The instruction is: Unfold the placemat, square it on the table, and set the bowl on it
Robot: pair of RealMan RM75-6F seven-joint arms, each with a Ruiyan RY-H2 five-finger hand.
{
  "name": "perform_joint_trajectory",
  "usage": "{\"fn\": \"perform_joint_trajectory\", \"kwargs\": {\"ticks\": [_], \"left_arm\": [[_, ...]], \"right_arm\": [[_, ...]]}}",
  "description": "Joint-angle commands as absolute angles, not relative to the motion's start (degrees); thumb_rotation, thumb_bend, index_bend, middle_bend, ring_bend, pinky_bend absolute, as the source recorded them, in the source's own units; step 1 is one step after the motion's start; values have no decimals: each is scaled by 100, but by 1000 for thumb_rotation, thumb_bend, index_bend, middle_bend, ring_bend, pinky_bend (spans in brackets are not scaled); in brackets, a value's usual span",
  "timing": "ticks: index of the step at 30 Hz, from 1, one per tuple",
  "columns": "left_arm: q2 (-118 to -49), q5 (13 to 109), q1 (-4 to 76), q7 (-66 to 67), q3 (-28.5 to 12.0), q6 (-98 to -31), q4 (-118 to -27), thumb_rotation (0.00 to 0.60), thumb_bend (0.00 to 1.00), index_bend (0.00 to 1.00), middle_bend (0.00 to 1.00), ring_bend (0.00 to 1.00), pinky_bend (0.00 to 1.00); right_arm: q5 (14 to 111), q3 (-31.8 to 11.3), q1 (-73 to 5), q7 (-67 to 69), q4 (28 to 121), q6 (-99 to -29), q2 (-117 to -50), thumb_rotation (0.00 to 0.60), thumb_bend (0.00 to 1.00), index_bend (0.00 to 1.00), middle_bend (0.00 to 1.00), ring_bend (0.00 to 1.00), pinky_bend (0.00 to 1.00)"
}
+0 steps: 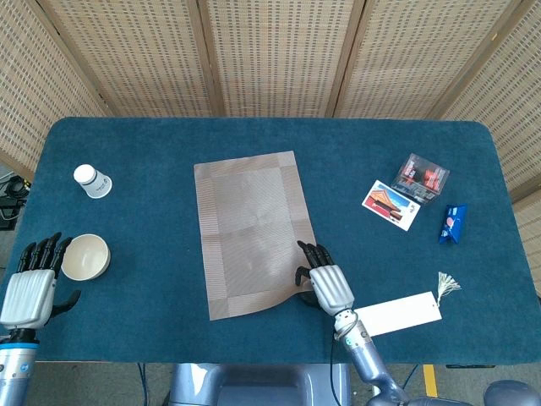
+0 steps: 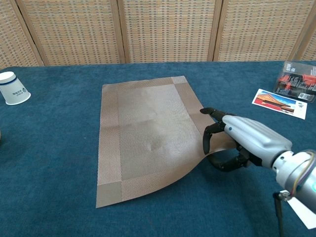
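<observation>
The right hand [image 1: 325, 283] reaches in from 5 o'clock, palm down, dark fingers [image 2: 209, 139] curled over and thumb tucked beneath, pinching the placemat [image 1: 252, 230] corner. The left hand [image 1: 30, 288] hovers at 8 o'clock, fingers spread, holding nothing.
</observation>
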State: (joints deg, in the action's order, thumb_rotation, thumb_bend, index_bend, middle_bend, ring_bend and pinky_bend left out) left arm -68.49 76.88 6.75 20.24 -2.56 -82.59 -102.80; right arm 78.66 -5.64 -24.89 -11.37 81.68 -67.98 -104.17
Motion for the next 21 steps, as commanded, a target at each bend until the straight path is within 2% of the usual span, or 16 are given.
{"fn": "perform_joint_trajectory", "kwargs": {"ticks": [1, 12, 21], "left_arm": [[-6864, 7697, 679, 2050, -250, -8255, -10266, 600, 250, 64, 0, 0, 0], [-6955, 7729, 685, 2231, -239, -8290, -10253, 600, 250, 64, 0, 0, 0], [-7011, 7736, 698, 2336, -239, -8295, -10236, 600, 251, 64, 0, 0, 0]], "right_arm": [[7859, -585, -2382, -1126, 8381, -6914, -10121, 600, 614, 627, 0, 0, 0], [7588, -927, -2196, -876, 8479, -7085, -9058, 600, 609, 628, 0, 0, 0], [7209, -1230, -2330, -839, 8249, -6755, -8523, 600, 603, 629, 0, 0, 0]]}}
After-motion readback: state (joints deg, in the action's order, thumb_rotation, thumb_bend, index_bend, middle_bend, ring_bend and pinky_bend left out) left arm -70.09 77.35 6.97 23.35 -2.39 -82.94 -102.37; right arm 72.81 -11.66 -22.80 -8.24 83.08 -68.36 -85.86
